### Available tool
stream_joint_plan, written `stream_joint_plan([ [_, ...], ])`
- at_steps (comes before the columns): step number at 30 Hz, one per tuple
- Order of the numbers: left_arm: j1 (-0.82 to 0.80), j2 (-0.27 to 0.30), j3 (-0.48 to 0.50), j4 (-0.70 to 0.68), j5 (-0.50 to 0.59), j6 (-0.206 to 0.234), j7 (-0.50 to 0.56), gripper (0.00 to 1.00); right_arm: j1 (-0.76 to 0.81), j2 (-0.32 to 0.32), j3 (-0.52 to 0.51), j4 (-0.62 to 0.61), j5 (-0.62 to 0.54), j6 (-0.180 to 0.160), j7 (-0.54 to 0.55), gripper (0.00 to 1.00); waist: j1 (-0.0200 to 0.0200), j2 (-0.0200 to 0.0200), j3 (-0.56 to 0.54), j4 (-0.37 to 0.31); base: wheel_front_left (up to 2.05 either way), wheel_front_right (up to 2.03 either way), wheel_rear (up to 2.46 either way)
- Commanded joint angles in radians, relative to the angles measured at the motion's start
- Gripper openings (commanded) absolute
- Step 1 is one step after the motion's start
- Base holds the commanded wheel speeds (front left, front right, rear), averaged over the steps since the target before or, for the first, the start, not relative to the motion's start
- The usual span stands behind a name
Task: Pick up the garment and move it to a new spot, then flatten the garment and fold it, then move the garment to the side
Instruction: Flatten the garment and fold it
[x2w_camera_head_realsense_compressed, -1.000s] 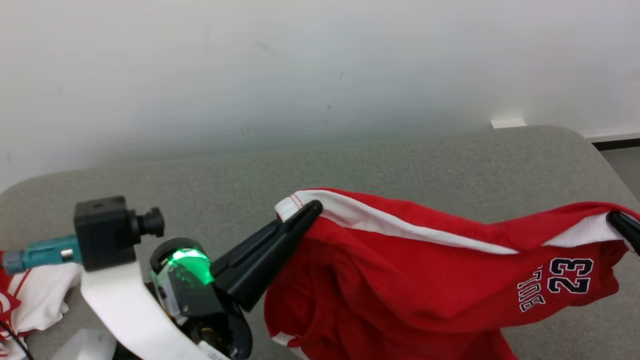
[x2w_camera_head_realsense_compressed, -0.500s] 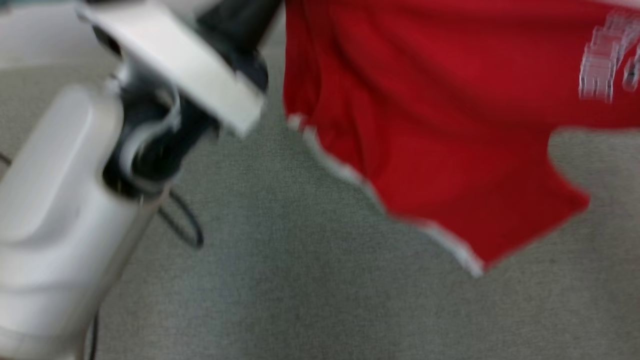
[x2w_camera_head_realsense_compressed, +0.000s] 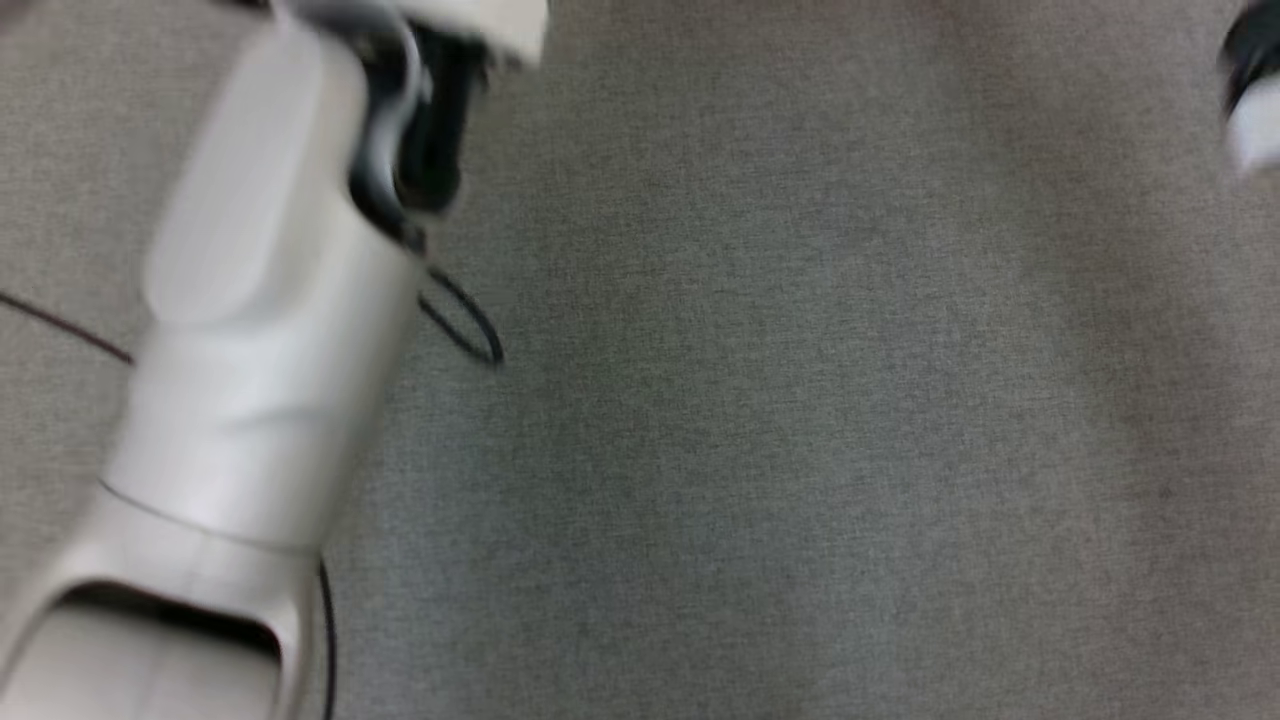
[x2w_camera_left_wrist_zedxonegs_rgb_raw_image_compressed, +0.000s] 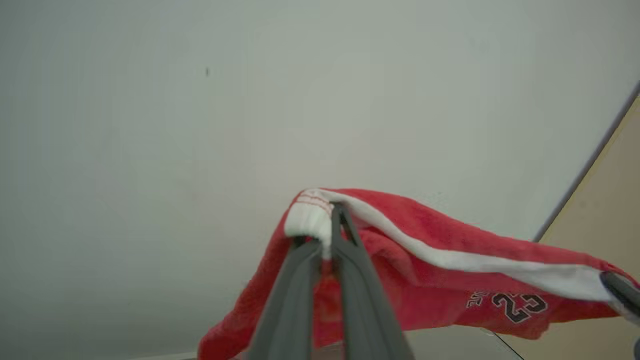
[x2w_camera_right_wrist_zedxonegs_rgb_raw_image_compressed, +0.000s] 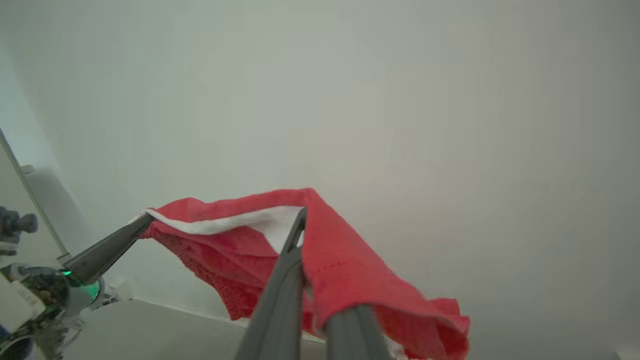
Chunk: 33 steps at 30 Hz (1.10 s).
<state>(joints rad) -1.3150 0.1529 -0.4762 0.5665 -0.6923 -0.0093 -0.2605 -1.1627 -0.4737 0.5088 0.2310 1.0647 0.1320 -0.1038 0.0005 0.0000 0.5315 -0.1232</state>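
**Two Grippers Held Up the Red Garment**

The left gripper (x2w_camera_left_wrist_zedxonegs_rgb_raw_image_compressed: 336, 212) was pinched shut on the white band at one end of the red garment (x2w_camera_left_wrist_zedxonegs_rgb_raw_image_compressed: 440, 280). The right gripper (x2w_camera_right_wrist_zedxonegs_rgb_raw_image_compressed: 301, 220) was pinched shut on the other end. The garment hung in the air between them, in front of a pale wall (x2w_camera_left_wrist_zedxonegs_rgb_raw_image_compressed: 200, 100). The number 23 (x2w_camera_left_wrist_zedxonegs_rgb_raw_image_compressed: 515, 305) showed on it. In the head view, a pale forearm (x2w_camera_head_realsense_compressed: 250, 350) reached over a grey surface (x2w_camera_head_realsense_compressed: 800, 400), with a thin black cable (x2w_camera_head_realsense_compressed: 465, 325) beside it.

the red garment (x2w_camera_left_wrist_zedxonegs_rgb_raw_image_compressed: 425, 295) shows what looks like "23", adjoining small lettering unreadable.
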Motion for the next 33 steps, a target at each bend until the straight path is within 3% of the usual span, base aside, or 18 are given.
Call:
stream_joint_plan([
  [1,0.077,-0.014,0.031,-0.011,0.011,-0.024,-0.004,0.00,0.081,-0.036,0.038,-0.015,0.004,-0.003,-0.030,0.00,-0.0005,0.0000,-0.013,0.005,0.00,0.00,0.00],
  [7,0.439,-0.047,0.077,-0.098,0.073,-0.104,-0.004,0.00,0.400,-0.206,0.194,-0.089,0.065,-0.003,-0.113,0.00,-0.0005,0.0000,-0.064,0.023,0.00,0.00,0.00],
  [17,0.991,0.013,0.037,-0.269,0.010,-0.120,-0.003,0.00,0.789,-0.407,0.401,-0.255,0.184,-0.003,-0.144,0.00,-0.0005,0.0000,-0.261,0.035,0.00,0.00,0.00],
  [22,1.281,0.079,0.022,-0.451,-0.067,-0.088,0.080,0.00,0.956,-0.569,0.468,-0.397,0.257,-0.003,-0.140,0.00,-0.0005,0.0000,-0.357,0.048,0.00,0.00,0.00],
  [27,1.403,0.128,0.032,-0.663,-0.143,-0.042,0.188,0.00,1.010,-0.703,0.459,-0.517,0.345,-0.003,-0.121,0.00,-0.0005,0.0000,-0.352,0.067,0.00,0.00,0.00],
  [33,1.310,0.120,0.087,-0.802,-0.260,0.010,0.303,0.00,0.878,-0.713,0.378,-0.509,0.402,-0.003,-0.068,0.00,-0.0005,0.0000,-0.265,0.106,0.00,0.00,0.00],
])
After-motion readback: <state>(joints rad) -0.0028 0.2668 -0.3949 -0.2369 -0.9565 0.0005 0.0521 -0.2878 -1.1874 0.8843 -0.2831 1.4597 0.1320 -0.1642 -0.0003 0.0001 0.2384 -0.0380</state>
